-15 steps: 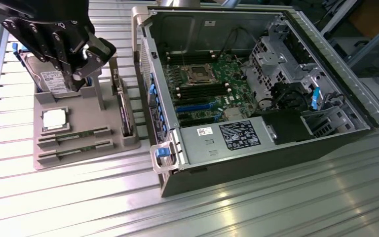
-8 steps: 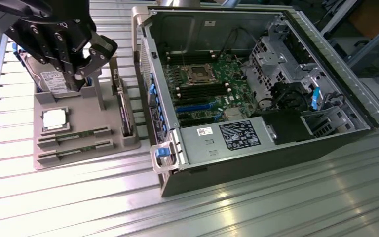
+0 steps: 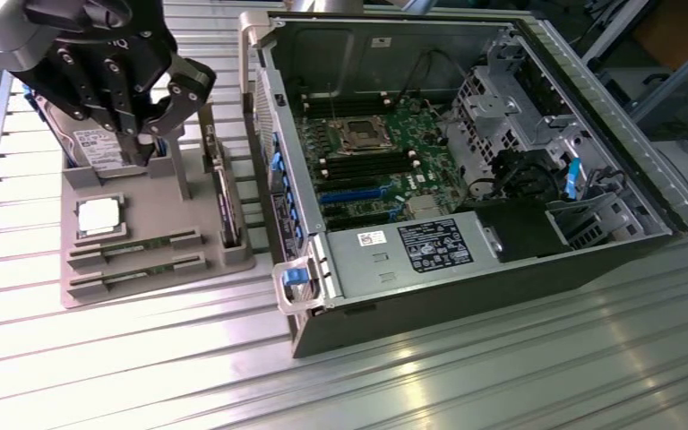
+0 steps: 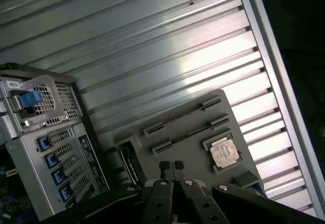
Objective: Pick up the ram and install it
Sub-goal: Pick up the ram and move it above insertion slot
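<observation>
While the gripper point(image 3: 143, 152) hangs at the exterior view's far left, its black fingers point(image 3: 153, 121) are drawn together with nothing seen between them, their tips low over the back end of a grey parts holder point(image 3: 165, 202); whether they touch it cannot be told. Just behind the fingertips a hard drive point(image 3: 96, 148) stands upright in the holder. Nearer the camera a square silver processor chip point(image 3: 99, 218) lies flat in its recess. Beside it, the ram point(image 3: 132, 247) rests on edge in a long slot of the holder, apart from the gripper, and a second stick point(image 3: 139, 269) sits in the slot just next to it. Along the holder's right edge an expansion card point(image 3: 227, 202) stands on edge. Everything rests on a slatted metal table point(image 3: 464, 376). Further right, the open computer case point(image 3: 464, 296) lies on its side just beside the holder, with a blue latch point(image 3: 296, 276) at its near corner. Inside it are the green motherboard point(image 3: 380, 157), then the labelled power supply point(image 3: 416, 246) and, furthest right, a metal drive cage point(image 3: 500, 98). From the wrist view, the closed gripper point(image 4: 171, 167) hovers above the holder point(image 4: 193, 142), with the processor chip point(image 4: 224, 152) close by.
</observation>
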`<state>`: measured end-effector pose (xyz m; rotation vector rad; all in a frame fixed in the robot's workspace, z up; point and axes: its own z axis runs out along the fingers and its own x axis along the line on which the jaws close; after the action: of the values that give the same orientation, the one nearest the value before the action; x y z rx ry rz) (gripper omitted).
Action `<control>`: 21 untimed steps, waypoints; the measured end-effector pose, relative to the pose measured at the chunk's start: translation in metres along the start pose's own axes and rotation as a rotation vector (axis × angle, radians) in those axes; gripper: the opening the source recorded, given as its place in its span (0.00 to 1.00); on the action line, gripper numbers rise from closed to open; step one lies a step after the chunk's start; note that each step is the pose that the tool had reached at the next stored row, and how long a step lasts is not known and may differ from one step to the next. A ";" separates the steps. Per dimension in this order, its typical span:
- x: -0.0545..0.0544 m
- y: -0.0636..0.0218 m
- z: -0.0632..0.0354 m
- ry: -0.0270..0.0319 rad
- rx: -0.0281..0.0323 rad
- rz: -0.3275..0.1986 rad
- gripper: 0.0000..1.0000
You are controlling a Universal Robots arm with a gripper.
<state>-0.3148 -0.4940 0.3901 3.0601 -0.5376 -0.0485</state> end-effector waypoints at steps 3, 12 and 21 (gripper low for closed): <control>0.000 0.0000 0.0000 0.0016 -0.0011 -0.043 0.11; 0.000 -0.0001 0.0002 0.0067 -0.0043 -0.172 0.11; 0.000 -0.0002 0.0046 -0.0033 0.0021 0.084 0.11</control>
<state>-0.3147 -0.4940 0.3855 3.0360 -0.6665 -0.0507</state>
